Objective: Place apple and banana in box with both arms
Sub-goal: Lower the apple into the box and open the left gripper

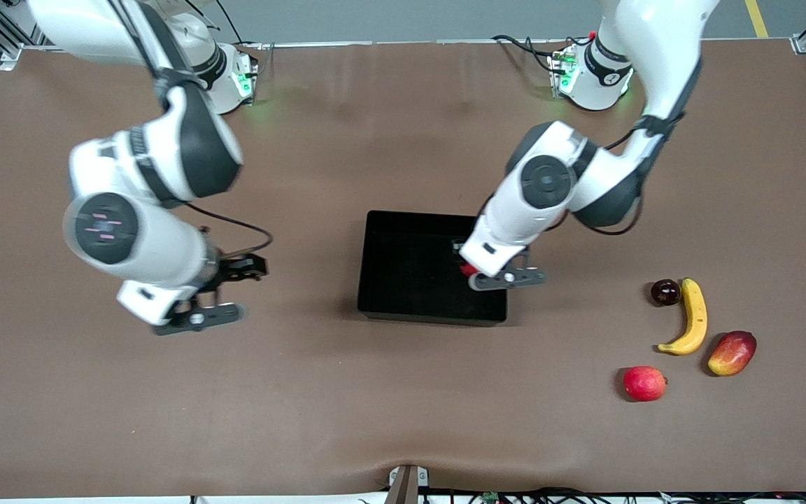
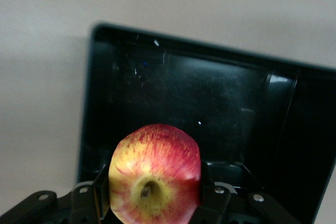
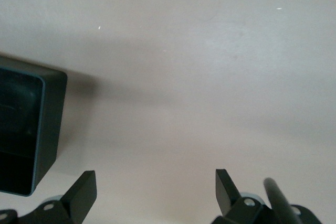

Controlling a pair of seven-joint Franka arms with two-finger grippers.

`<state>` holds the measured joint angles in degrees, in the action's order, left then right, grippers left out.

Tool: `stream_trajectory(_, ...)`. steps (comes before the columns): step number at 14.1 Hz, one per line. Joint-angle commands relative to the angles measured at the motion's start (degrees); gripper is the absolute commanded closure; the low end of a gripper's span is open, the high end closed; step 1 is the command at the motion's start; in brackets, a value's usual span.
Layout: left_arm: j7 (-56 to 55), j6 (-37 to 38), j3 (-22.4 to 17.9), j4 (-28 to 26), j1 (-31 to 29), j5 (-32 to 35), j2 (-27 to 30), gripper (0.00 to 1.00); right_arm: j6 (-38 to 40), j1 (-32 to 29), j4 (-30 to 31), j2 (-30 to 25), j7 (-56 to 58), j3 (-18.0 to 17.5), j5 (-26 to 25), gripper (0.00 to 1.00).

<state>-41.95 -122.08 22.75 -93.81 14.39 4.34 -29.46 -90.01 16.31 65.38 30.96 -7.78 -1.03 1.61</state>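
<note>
The left claw (image 2: 152, 203) pinches the round, red-and-yellow streaked apple (image 2: 155, 174) over the glossy black plastic box (image 1: 403, 266), while the curved yellow banana (image 1: 690, 318) lies at the box's four o'clock on the brown bench (image 1: 403, 420), and the right claw (image 3: 155, 190) hangs spread over bare bench.

Left hand (image 1: 469, 269): over the box (image 1: 403, 269), a red apple (image 1: 468, 269) clamped in it.
Right hand (image 1: 249, 269): over bare table (image 1: 403, 420), fingers spread.
Banana (image 1: 690, 318): well apart from both hands.
</note>
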Motion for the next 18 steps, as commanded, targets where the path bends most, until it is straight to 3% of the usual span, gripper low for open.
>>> stream_trajectory(1, -1.55, 0.0, -0.42, 1.18, 1.43, 1.9, -3.14, 1.0, 2.81, -4.0, 1.86, -5.03, 1.54, -0.2, 3.14, 0.0)
stream_trajectory(4, -1.9, 0.0, -0.42, -1.54, 1.95, 5.24, -5.16, 1.0, 9.4, -6.8, 1.85, -9.06, 3.99, 0.06, 2.52, 0.0)
stream_trajectory(7, -3.66, -0.53, -0.42, -3.57, 1.87, 5.51, -7.45, 1.0, 9.77, -10.76, 2.2, -12.84, 8.22, 0.15, 2.35, 0.0)
stream_trajectory(11, -4.01, -0.53, -0.42, -3.48, 2.48, 5.51, -9.38, 1.0, 9.77, -14.71, 9.91, -20.92, 8.92, 0.06, 1.64, 0.0)
stream_trajectory(12, -3.93, -0.62, -0.51, -3.48, 2.48, 5.6, -9.48, 0.6, 9.77, -15.33, 12.12, -23.12, 9.45, 0.06, 1.38, 0.0)
stream_trajectory(13, -3.84, -0.62, -0.68, -3.39, 2.48, 5.77, -9.39, 0.01, 9.77, -16.3, 13.7, -24.45, 9.8, 0.06, 0.94, 0.0)
stream_trajectory(15, -3.83, 0.08, -0.69, -2.61, 2.22, 8.74, -7.82, 0.0, 9.85, -18.84, 15.39, -25.69, 10.67, 0.06, 0.85, 0.0)
stream_trajectory(18, -3.05, 6.92, -0.51, 0.89, 0.9, 9.11, -0.97, 0.0, 10.82, -21.23, 15.21, -25.6, 22.33, 0.06, 0.5, 0.0)
